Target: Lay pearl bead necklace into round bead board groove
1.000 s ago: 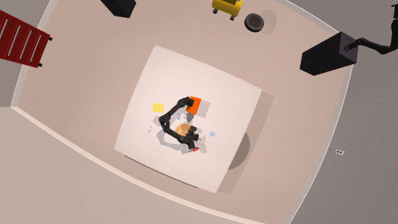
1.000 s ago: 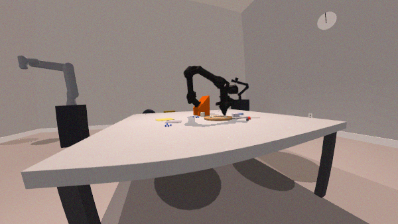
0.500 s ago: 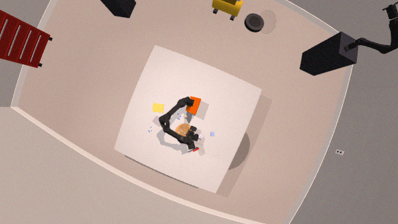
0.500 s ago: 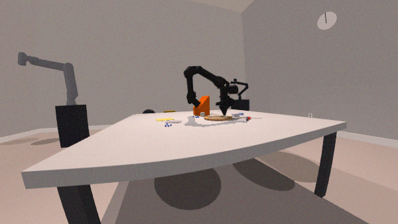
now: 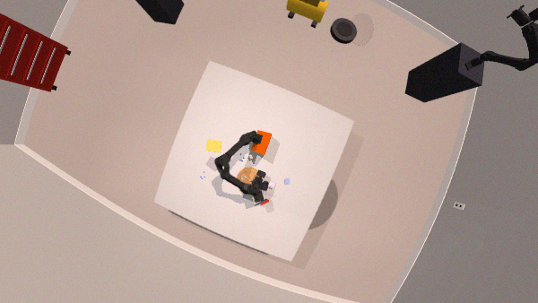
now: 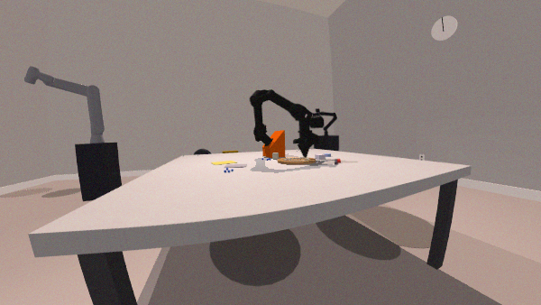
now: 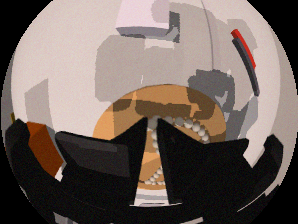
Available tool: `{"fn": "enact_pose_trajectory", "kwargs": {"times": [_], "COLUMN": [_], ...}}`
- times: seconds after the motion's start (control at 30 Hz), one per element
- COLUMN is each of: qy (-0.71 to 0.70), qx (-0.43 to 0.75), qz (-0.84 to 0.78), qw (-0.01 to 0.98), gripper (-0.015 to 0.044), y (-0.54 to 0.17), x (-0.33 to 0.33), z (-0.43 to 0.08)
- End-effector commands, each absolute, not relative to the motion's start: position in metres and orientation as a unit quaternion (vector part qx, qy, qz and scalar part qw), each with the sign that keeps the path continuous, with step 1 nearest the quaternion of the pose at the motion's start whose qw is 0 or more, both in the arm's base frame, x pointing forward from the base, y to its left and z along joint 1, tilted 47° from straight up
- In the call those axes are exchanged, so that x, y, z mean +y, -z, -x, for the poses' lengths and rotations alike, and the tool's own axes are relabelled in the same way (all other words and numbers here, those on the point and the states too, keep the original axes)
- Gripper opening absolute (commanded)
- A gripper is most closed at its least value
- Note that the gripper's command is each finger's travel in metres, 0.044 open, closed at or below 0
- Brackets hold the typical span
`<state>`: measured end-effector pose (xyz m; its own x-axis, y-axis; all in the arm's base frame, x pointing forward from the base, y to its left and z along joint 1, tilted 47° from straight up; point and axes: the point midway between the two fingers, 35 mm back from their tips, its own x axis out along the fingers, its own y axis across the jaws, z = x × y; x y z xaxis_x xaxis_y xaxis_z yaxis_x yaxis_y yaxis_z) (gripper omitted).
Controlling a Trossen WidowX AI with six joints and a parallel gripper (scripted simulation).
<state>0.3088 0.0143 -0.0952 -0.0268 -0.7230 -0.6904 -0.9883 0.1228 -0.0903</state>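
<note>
The round orange-brown bead board (image 5: 246, 175) (image 6: 288, 161) (image 7: 104, 125) lies on the table below my hand. The pearl bead necklace (image 7: 201, 131) lies on the board; one run curves to the right of the fingertips, another shows below through the gap between the fingers. My gripper (image 6: 306, 156) (image 7: 152, 121) points down at the board, its fingers nearly together, with a greyish bead of the necklace between the tips. The fingers hide much of the necklace and of the groove, so I cannot tell how much of it sits in the groove.
A pale lilac box (image 7: 142, 17) (image 5: 272, 185) stands beyond the board. A red and black pen-like thing (image 7: 245, 60) (image 5: 264, 202) lies beside it. The orange wedge block (image 5: 265, 143) (image 6: 279, 145) is at the arm's base. A yellow pad (image 5: 213, 145) and small blue beads (image 6: 228, 170) lie farther off.
</note>
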Motion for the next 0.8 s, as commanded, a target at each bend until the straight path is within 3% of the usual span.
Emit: {"fn": "enact_pose_trajectory", "kwargs": {"times": [0.0,0.1,0.67,0.77], "qy": [-0.213,-0.213,-0.214,-0.215], "qx": [0.686,0.686,0.685,0.685], "qz": [0.626,0.626,0.626,0.626], "qw": [0.304,0.304,0.305,0.303], "gripper": [0.0,0.0,0.044,0.044], "y": [0.095,0.095,0.087,0.09], "x": [0.01,0.01,0.02,0.018], "z": [-0.308,-0.308,-0.309,-0.307]}}
